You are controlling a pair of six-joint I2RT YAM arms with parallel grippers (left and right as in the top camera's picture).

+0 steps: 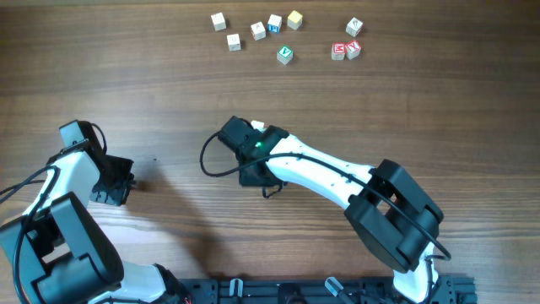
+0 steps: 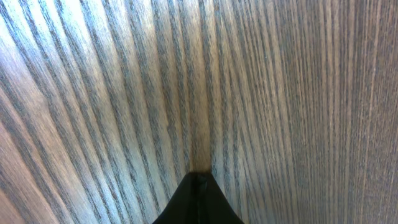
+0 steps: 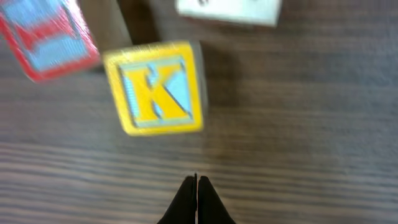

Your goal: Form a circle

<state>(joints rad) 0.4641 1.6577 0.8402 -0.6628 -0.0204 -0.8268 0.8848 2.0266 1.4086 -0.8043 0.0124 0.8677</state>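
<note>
We saw the circle (image 1: 258, 31) at the far side of the table (image 1: 169, 101), a bit left of the middle. It was five small blocks in a loose bent row, not touching. A green block (image 1: 285, 55) sat just on the near side of them. Three more blocks (image 1: 338, 51) lay far and to the right. From above, the letters were too small to read.

The left gripper (image 2: 198, 190) was at the near left, over bare wood. Its jaws were pressed together and held nothing. The right gripper (image 3: 196, 190) was near the middle of the table. Its jaws were pressed together too, with nothing between them.

Its own camera showed a yellow block (image 3: 155, 87) close in front of the tip. We could read a yellow K on blue on it. A red block (image 3: 46, 37) sat to its left, its blue marks too blurry to read. A pale block (image 3: 227, 9) lay beyond. We could not tell which blocks these were from above.
</note>
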